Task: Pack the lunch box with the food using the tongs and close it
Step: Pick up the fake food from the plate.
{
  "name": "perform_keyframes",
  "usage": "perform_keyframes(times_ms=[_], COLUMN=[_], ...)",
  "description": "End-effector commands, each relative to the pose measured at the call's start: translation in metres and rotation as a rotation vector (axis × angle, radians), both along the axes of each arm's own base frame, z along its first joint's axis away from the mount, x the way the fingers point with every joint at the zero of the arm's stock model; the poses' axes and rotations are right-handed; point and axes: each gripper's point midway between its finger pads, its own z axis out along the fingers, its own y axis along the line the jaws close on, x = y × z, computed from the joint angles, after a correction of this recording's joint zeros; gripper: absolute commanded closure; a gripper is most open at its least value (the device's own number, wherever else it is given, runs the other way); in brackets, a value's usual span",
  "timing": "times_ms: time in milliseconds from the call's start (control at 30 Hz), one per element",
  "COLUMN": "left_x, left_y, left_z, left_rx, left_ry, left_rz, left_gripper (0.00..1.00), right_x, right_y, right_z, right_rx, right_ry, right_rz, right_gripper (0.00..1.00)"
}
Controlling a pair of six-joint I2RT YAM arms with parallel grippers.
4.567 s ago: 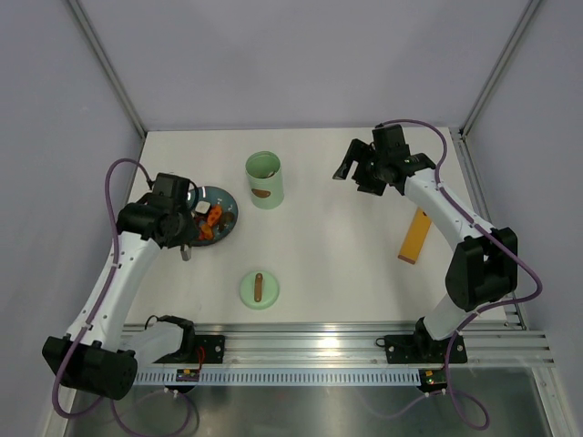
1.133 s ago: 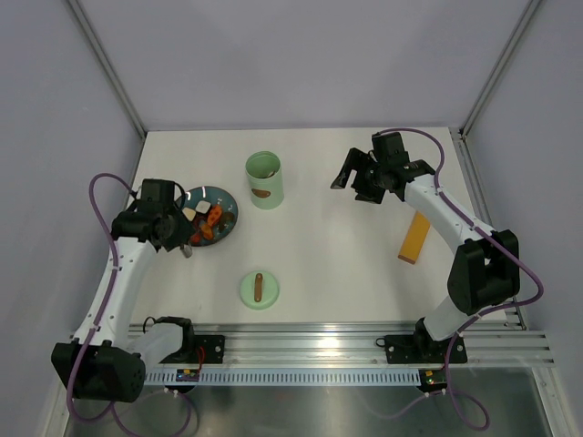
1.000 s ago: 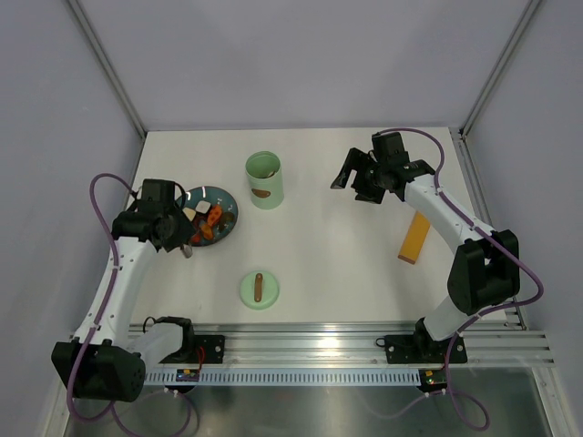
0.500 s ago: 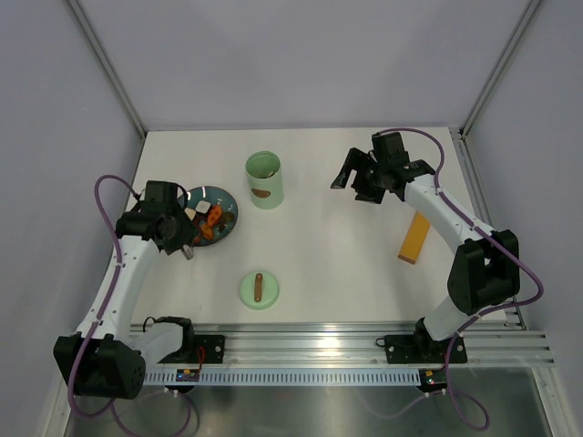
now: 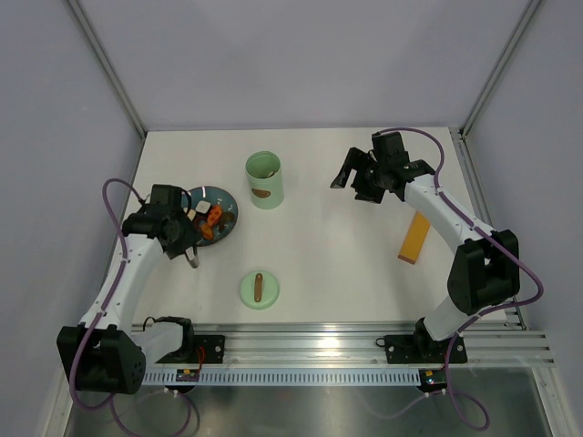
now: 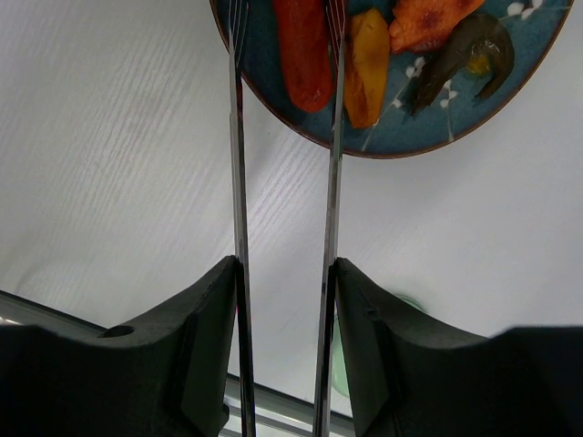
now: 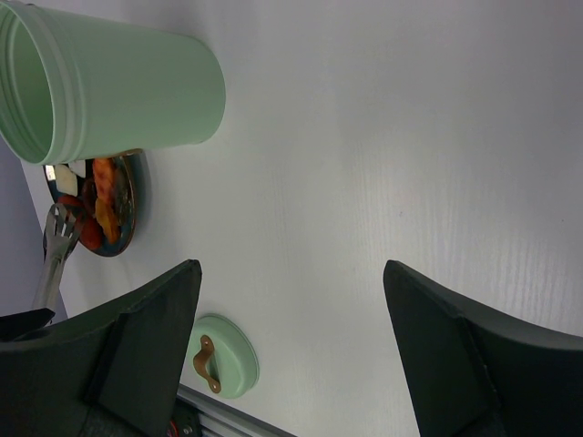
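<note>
Since a few seconds back, the left gripper (image 6: 284,278) has drawn nearer the front edge of the surface (image 5: 346,246). It clamps the tongs (image 6: 239,164), whose long axis runs straight ahead onto the plate (image 6: 437,137), arms straddling a red piece of food (image 6: 303,50). Just past the plate stands the open lunch box (image 5: 264,179); the right gripper (image 7: 287,282), jaws wide and empty, hovers well beyond it.

Bare table (image 5: 337,255) separates the lunch box (image 5: 264,182), lid (image 5: 259,289) and plate (image 5: 228,205).
</note>
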Motion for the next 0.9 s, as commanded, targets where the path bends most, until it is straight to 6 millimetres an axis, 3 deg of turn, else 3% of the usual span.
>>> perform_keyframes(times_ms=[0, 200, 867], left_x=[0.0116, 0.0138, 0.0159], left_y=[0.0012, 0.0003, -0.0041], left_z=[0.0002, 0.0000, -0.0034], left_rx=[0.003, 0.000, -0.020], left_ry=[-0.044, -0.045, -0.035], left_rz=[0.004, 0.001, -0.013], left_gripper=[0.53, 0.57, 0.52], right_x=[0.0033, 0.0028, 0.0003], right_y=[0.0071, 0.0080, 0.0065], right_z=[0.0069, 0.0077, 0.0106], right_rx=[0.021, 0.024, 0.029], right_ry=[-0.036, -0.036, -0.041], right_rz=[0.016, 0.017, 0.012], right_gripper=[0.11, 0.11, 0.11])
